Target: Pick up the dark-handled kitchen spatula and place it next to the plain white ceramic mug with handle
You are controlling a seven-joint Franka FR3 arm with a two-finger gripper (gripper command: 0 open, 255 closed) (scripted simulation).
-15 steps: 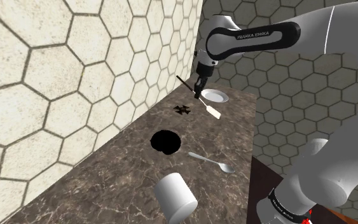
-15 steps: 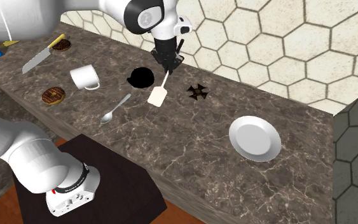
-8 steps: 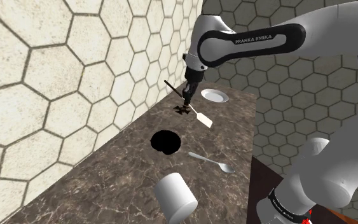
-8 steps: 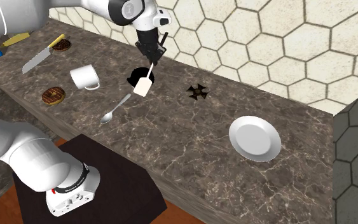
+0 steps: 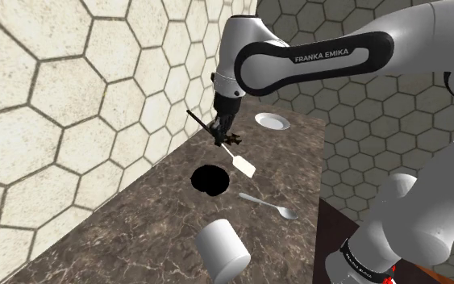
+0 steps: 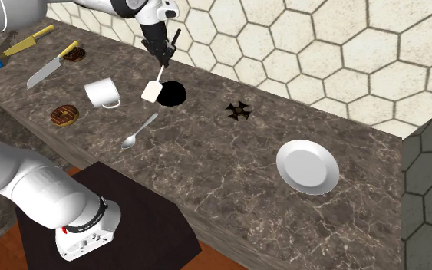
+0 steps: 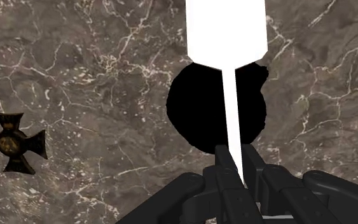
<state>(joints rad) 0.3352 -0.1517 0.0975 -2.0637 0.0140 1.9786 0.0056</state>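
Step reads as mid-carry. The gripper [image 5: 221, 131] is clamped on the spatula [image 7: 231, 89] where the dark handle meets the white shaft. The blade hangs clear of the counter [image 6: 229, 165], over a black round patch [image 6: 173, 94].

In the second exterior view the mug [image 6: 101, 93] stands at 9 o'clock of the blade, near but not touching. The spoon [image 6: 139, 132] lies at 6 o'clock of the blade.

Next move, as I judge it:
- Shift toward the mug.
- Lower onto bare counter between mug and black patch, staying off the spoon.
- Release.

Hard to make out:
- In the wrist view the dark handle is hidden under the fingers.
- In the shoulder view the mug's handle is turned out of sight.
- The black patch has no shading, so I can't tell whether it is an object or a hole.
- Blade height above the counter is unclear.
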